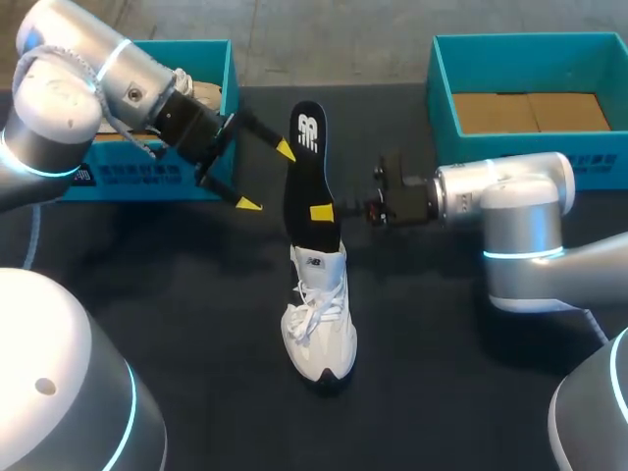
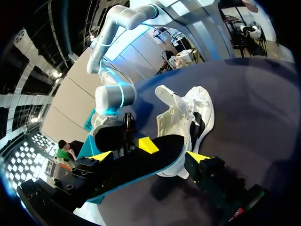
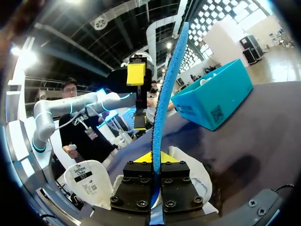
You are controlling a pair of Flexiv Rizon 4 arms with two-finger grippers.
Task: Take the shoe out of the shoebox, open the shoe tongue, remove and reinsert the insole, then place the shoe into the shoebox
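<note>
A white shoe point(image 1: 319, 319) stands on the dark table, toe toward me. Its black insole point(image 1: 306, 162) rises upright out of the shoe's opening. My right gripper point(image 1: 324, 213) is shut on the insole's lower part from the right; in the right wrist view the insole's blue edge point(image 3: 167, 84) runs straight up out of the right gripper point(image 3: 154, 159). My left gripper point(image 1: 266, 177) is open just left of the insole. In the left wrist view the insole point(image 2: 141, 172) lies between the left gripper's point(image 2: 149, 157) spread fingers, with the shoe point(image 2: 188, 110) ahead.
A blue shoebox point(image 1: 147, 172) at the back left holds another pale shoe point(image 1: 208, 95), behind my left arm. A second blue shoebox point(image 1: 442, 88) with a cardboard bottom stands at the back right, behind my right arm point(image 1: 500, 191).
</note>
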